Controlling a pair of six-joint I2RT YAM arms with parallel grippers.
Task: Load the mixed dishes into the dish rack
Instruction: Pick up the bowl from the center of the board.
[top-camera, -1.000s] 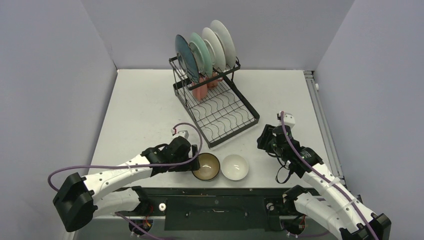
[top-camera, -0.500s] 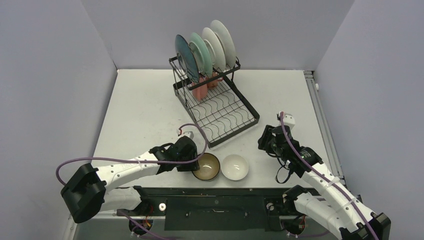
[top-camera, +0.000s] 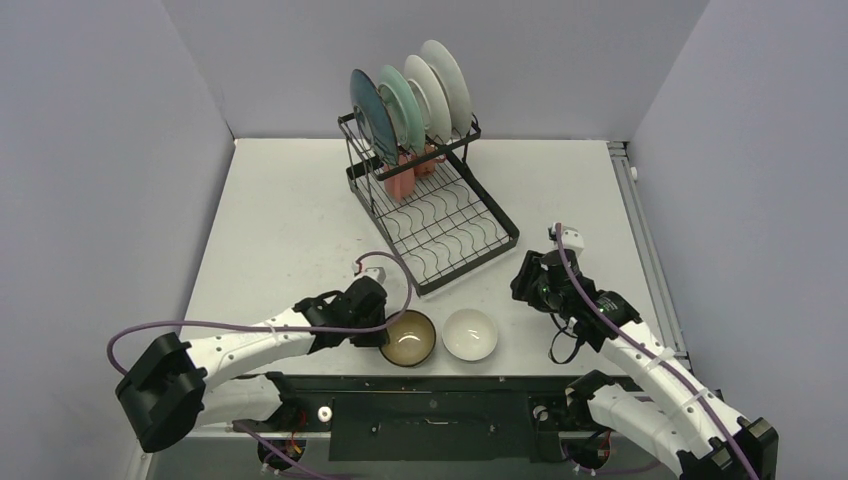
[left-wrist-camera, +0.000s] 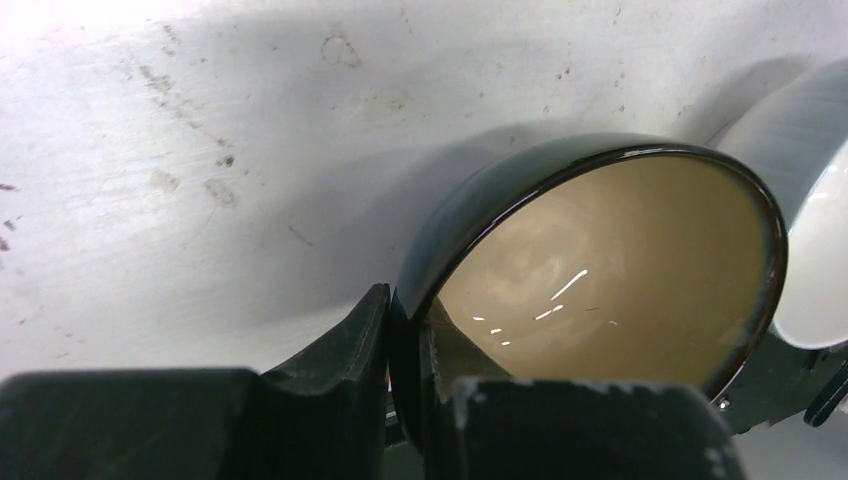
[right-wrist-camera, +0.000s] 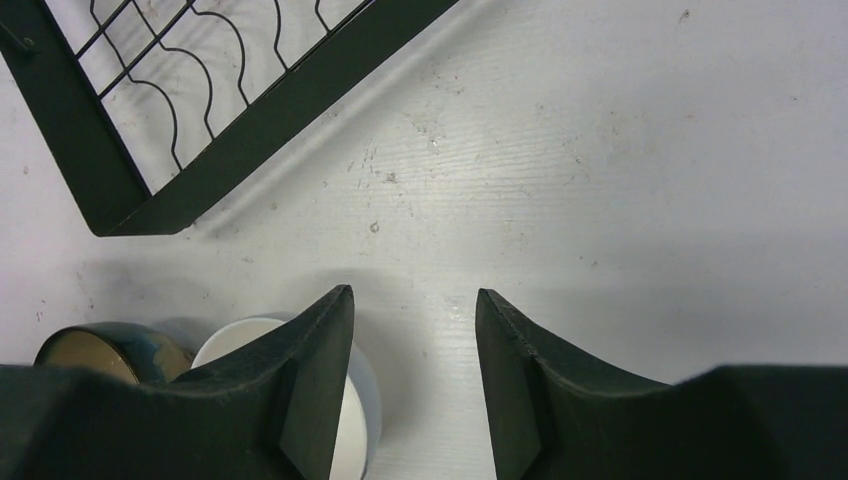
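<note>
Left jaws were pinched shut on brown bowl (left-wrist-camera: 600, 290) rim, lower centre of top view; right jaws half open, empty, beside small white bowl (top-camera: 470, 333); grasp step, next needed lift to dish rack (top-camera: 440, 225)

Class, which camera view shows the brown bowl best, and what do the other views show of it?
Left wrist: the brown bowl fills the frame, tan inside, dark rim pinched by the left gripper. Top external shows it small, beside the white bowl. Right wrist catches only a sliver at lower left.
</note>
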